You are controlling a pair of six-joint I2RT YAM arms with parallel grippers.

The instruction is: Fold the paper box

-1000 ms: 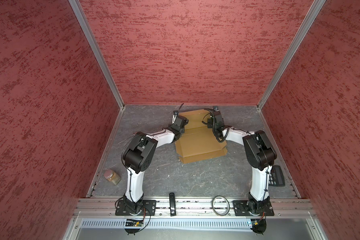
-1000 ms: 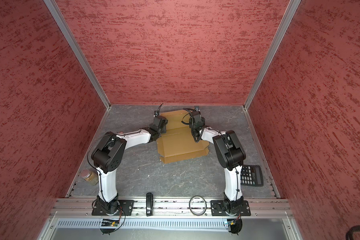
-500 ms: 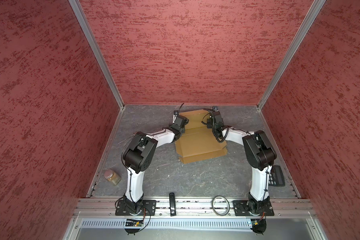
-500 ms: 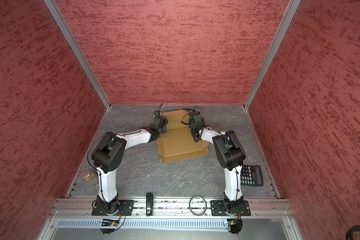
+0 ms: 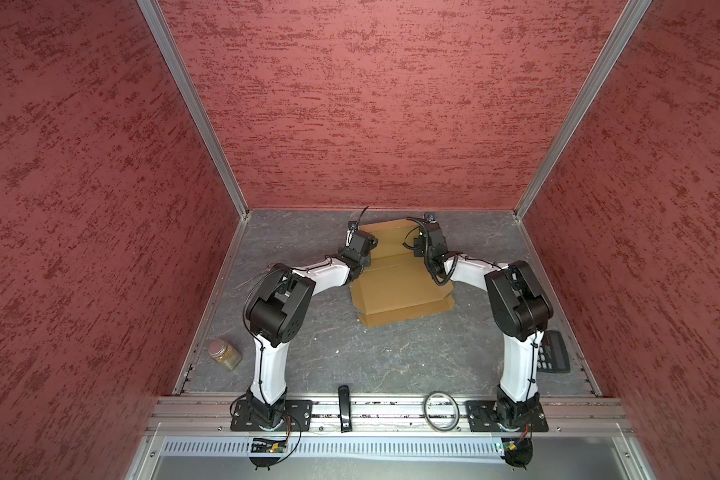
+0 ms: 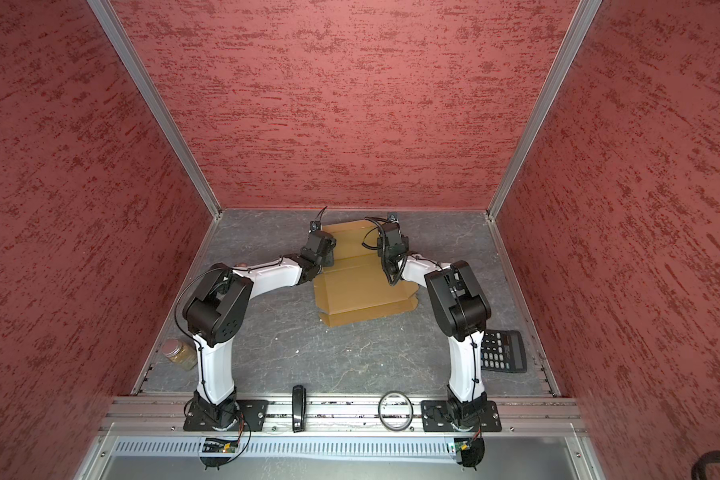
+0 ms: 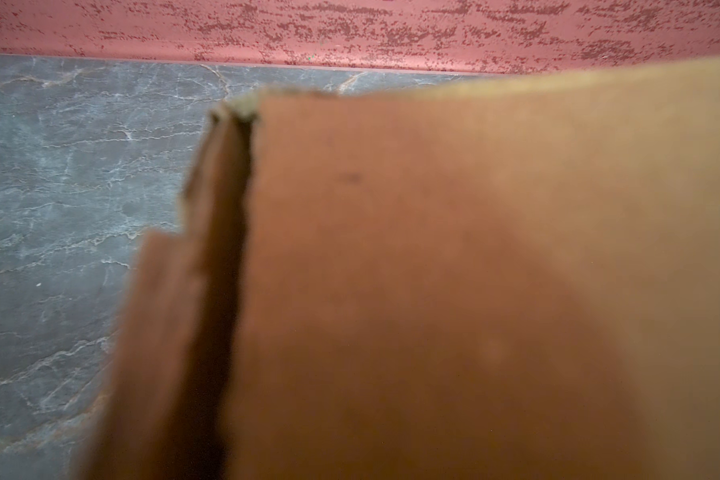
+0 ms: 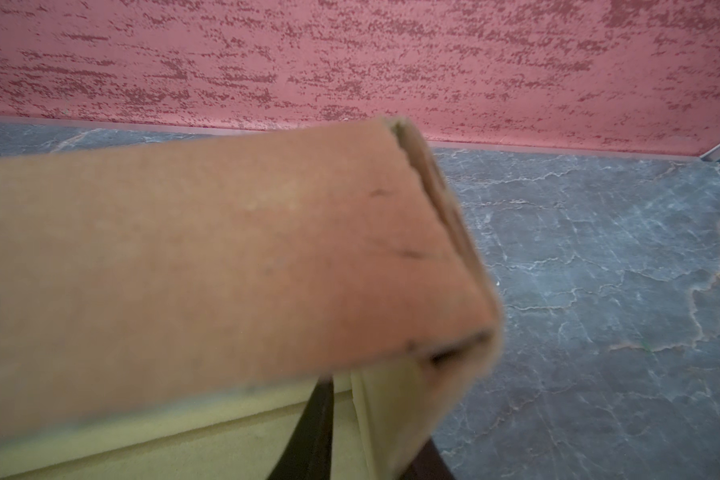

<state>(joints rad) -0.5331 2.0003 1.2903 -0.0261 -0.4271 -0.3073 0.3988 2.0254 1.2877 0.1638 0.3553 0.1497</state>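
The paper box is brown corrugated cardboard, partly folded, on the grey marbled table at the far middle, close to the red back wall. In both top views its near flap lies flat on the table, with creases running across the wider panel behind it. Both wrist views are mostly filled by a blurred cardboard panel held up close to the cameras, showing its edge and one corner.

The left gripper is at the box's far left edge and the right gripper at its far right edge. The cardboard and the wrist housing hide the left jaws, but the right wrist view shows the right gripper's two fingers apart, one on each side of the box's side wall.

Well apart from the box are a jar at the near left, a calculator at the near right, and a metal ring on the front rail.
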